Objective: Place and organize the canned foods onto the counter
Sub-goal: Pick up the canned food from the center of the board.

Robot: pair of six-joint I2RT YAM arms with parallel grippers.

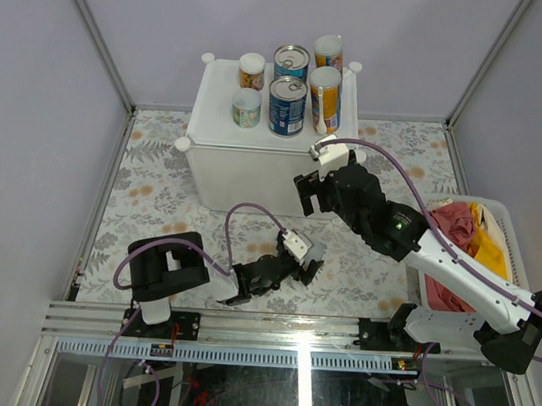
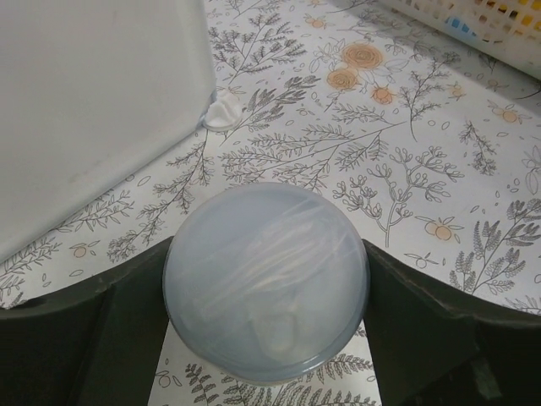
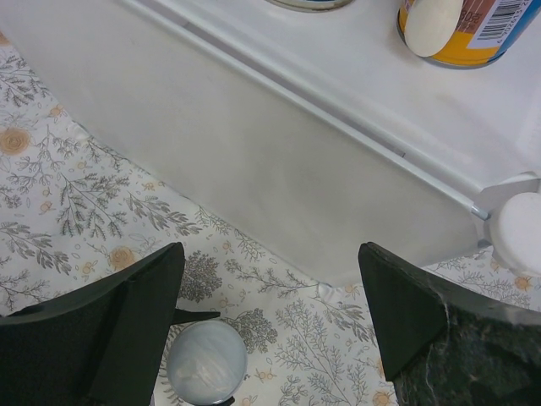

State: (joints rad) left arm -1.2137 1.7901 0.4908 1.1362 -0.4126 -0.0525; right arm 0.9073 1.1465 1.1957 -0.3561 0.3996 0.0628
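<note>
The counter (image 1: 218, 135) is a white cabinet at the far centre. Several cans stand on its top: two blue-labelled tins (image 1: 287, 106), a tall yellow one (image 1: 324, 98), another tall one (image 1: 329, 51), a short orange one (image 1: 251, 71) and a short green one (image 1: 247, 108). My left gripper (image 1: 309, 267) is low over the mat, in front of the counter. In the left wrist view it (image 2: 266, 288) is shut on a can with a pale blue-grey lid (image 2: 266, 279). That lid also shows in the right wrist view (image 3: 207, 362). My right gripper (image 3: 269, 254) is open and empty, in front of the counter's near right corner (image 1: 312, 194).
A white slatted basket (image 1: 513, 236) with red and yellow cloth stands at the right, beside the right arm. The flowered mat (image 1: 153, 206) covers the table. The counter's front wall (image 3: 254, 144) is close ahead of the right gripper, with a round corner knob (image 3: 517, 230) at its right.
</note>
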